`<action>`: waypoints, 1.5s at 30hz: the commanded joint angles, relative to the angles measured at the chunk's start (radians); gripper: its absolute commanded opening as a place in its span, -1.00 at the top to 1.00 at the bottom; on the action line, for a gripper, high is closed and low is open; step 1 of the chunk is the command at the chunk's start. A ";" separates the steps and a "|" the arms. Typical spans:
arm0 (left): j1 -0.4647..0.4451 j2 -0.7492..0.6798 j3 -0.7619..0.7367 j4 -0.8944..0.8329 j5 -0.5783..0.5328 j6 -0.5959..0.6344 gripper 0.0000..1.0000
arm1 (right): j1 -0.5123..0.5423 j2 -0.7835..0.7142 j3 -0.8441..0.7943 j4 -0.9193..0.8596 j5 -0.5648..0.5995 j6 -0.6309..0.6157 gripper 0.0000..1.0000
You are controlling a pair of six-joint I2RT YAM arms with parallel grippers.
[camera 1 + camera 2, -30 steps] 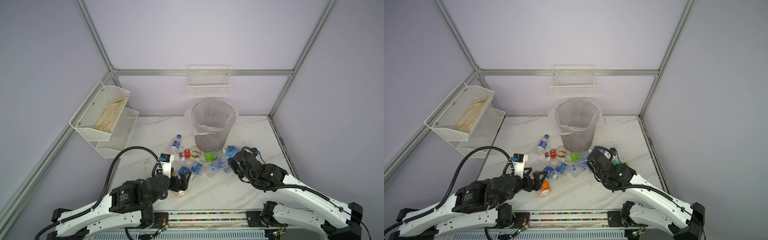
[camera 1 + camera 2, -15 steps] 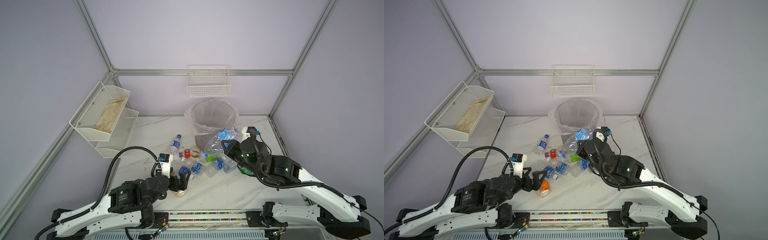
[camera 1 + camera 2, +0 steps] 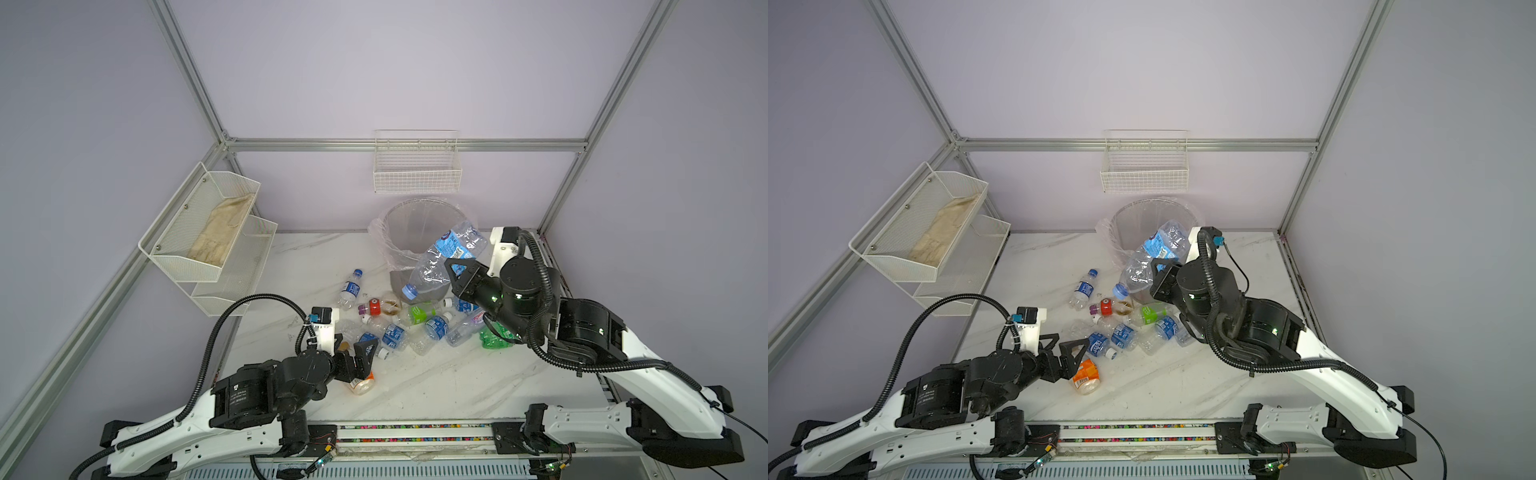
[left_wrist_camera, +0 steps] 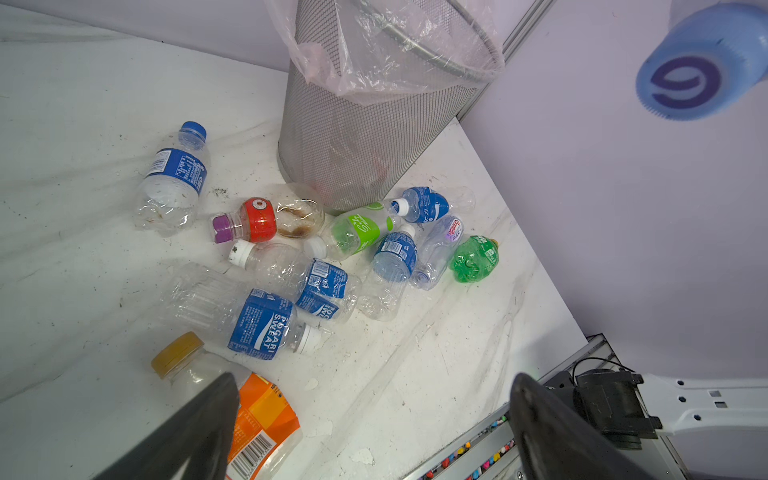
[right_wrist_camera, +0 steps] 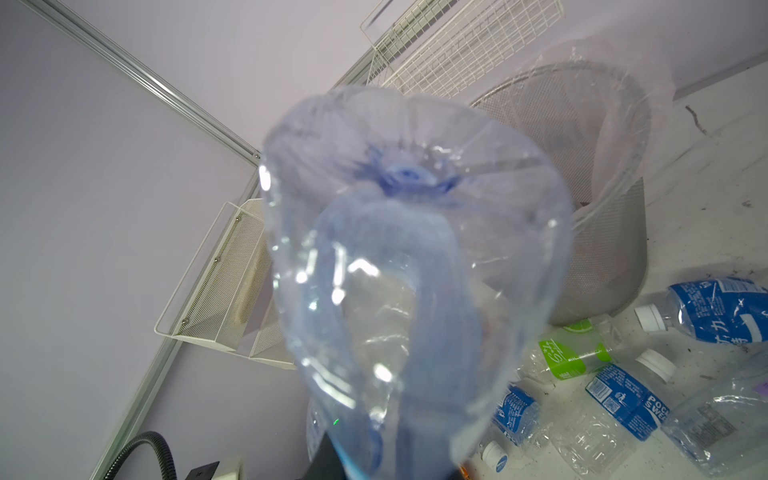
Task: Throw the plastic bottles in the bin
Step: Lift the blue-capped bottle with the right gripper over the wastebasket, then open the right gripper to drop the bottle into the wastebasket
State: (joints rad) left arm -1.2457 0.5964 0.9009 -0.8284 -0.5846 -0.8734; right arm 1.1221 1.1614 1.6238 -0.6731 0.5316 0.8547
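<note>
The right gripper (image 3: 457, 270) is clamped on a large clear bottle (image 3: 440, 255) with a blue label and a blue cap bearing a dark swirl. It holds the bottle aloft beside the bin (image 3: 415, 210), cap end lowest. The left gripper (image 4: 374, 378) is spread wide above an orange-labelled bottle (image 4: 262, 419) printed with a barcode. In the left wrist view ten bottles lie on the table (image 4: 436, 353) near the bin's foot. One blue-labelled bottle (image 4: 262, 324) and its neighbour (image 4: 324, 286) read "POCARI SWEAT"; one crushed green bottle (image 4: 473, 259) lies among them.
</note>
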 commanded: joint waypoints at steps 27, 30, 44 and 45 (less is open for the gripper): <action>-0.003 -0.008 0.024 -0.016 -0.046 0.017 -1.00 | -0.517 0.415 0.402 0.002 -0.429 -0.169 1.00; -0.002 -0.012 0.028 -0.021 -0.044 0.017 -1.00 | -0.568 0.517 0.479 -0.050 -0.516 -0.168 0.08; -0.002 0.011 0.020 -0.053 -0.046 -0.021 -1.00 | -0.564 0.264 0.302 -0.027 -0.473 -0.198 -0.95; -0.002 0.016 0.018 -0.061 -0.046 -0.032 -1.00 | -0.562 0.246 0.277 -0.018 -0.474 -0.198 -0.95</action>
State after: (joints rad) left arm -1.2457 0.5983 0.9012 -0.8726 -0.6117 -0.8795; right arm 0.5591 1.4204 1.9617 -0.7170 0.0753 0.6689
